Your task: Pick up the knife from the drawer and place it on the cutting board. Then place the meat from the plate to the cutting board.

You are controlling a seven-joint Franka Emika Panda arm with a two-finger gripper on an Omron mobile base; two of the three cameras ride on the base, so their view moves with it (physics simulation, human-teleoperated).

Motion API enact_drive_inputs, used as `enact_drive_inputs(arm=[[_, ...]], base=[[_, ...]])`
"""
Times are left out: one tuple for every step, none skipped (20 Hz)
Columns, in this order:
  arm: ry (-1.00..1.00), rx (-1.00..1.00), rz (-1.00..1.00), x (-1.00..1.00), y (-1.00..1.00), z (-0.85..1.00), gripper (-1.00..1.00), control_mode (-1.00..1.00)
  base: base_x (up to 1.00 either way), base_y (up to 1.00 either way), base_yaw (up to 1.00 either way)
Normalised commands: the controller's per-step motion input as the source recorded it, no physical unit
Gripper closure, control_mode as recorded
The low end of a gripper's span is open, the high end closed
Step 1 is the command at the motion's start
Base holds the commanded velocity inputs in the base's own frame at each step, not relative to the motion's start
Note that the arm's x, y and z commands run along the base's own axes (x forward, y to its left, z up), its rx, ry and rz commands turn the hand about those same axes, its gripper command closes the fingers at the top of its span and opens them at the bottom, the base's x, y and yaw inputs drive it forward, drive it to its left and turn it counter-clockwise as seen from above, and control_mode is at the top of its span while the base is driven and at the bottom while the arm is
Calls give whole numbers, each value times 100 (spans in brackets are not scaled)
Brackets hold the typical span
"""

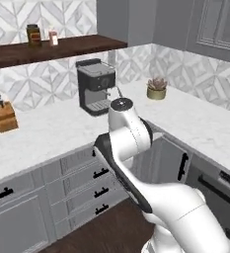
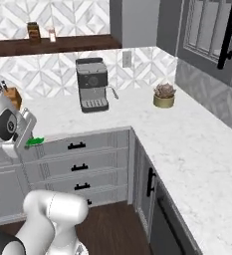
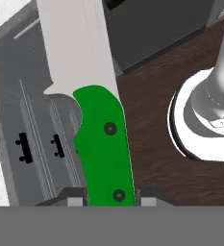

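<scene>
The knife [image 3: 104, 139] has a bright green handle and a pale blade that runs up the hand view. My gripper [image 3: 111, 199] is shut on the butt of that handle, one dark fingertip [image 3: 75, 198] on each side. In the right base view the gripper [image 2: 29, 138] hangs at the far left, in front of the counter edge, and the knife [image 2: 36, 141] shows as a green sliver sticking out to its right. Grey drawer fronts [image 2: 76, 145] with black bar handles lie below the counter. I cannot tell which is the task's drawer. The cutting board, the plate and the meat are out of view.
A dark coffee machine [image 1: 95, 86] stands at the back of the white counter [image 1: 52, 131]. A wooden knife block [image 1: 4, 116] is at the left and a small potted plant [image 1: 156, 89] at the right. Jars sit on a brown shelf [image 1: 47, 49]. Dark wood floor [image 3: 152, 139] lies beneath the hand.
</scene>
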Motion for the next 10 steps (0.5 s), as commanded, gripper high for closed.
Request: enact_drive_inputs(arm=[[0,0,0,0,0,0,100,100],[0,0,0,0,0,0,100,100],[0,0,0,0,0,0,100,100],[0,0,0,0,0,0,100,100],[0,0,0,0,0,0,100,100],[0,0,0,0,0,0,100,100],[0,0,0,0,0,0,100,100],[0,0,0,0,0,0,100,100],[0,0,0,0,0,0,100,100],[0,0,0,0,0,0,100,100]], base=[[-54,11,-90],[-51,15,-91],[-43,11,-93],[-42,9,-93],[-33,4,-96],[-29,3,-97],[-27,3,-97],[-26,1,-98],[-24,1,-98],[-24,1,-98]])
